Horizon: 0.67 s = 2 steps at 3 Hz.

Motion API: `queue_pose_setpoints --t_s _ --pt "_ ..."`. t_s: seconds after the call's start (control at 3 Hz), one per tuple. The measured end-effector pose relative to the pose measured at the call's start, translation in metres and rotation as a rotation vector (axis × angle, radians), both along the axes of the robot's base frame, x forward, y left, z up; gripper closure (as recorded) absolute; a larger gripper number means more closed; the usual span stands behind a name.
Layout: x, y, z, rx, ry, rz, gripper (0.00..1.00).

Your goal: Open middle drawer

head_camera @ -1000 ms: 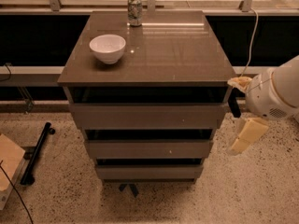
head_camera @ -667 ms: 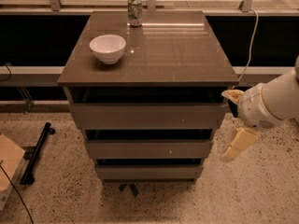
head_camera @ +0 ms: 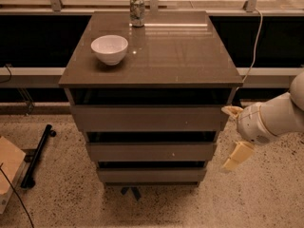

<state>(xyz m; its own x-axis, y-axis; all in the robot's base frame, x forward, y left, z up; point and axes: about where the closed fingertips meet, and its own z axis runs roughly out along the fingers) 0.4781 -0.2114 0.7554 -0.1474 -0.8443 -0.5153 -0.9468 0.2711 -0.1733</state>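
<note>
The middle drawer [head_camera: 151, 152] is the flat grey-brown front in the middle of the three-drawer cabinet, and it sits flush and closed, with a tiny pale speck right of centre. The taller top drawer [head_camera: 148, 118] and the slim bottom drawer [head_camera: 152, 175] are closed too. My gripper [head_camera: 234, 134] hangs off the cabinet's right side, level with the top and middle drawers. It is open: one pale finger [head_camera: 232, 110] is near the top drawer's right end and the other [head_camera: 238, 156] is lower, beside the middle drawer. It touches nothing.
A white bowl [head_camera: 109, 49] and a metal can [head_camera: 137, 11] stand on the cabinet top [head_camera: 180, 51]. A black bar [head_camera: 38, 156] and a wooden box [head_camera: 8, 172] lie on the floor at left. A cable [head_camera: 256, 37] hangs behind at right.
My arm has moved left toward the cabinet's right side and dropped slightly. The drawers have not moved.
</note>
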Motion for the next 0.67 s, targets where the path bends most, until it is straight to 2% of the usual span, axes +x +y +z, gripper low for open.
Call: queue_pose_setpoints --t_s 0.67 --pt "0.014 0.01 -0.035 -0.009 -0.017 -0.032 0.0"
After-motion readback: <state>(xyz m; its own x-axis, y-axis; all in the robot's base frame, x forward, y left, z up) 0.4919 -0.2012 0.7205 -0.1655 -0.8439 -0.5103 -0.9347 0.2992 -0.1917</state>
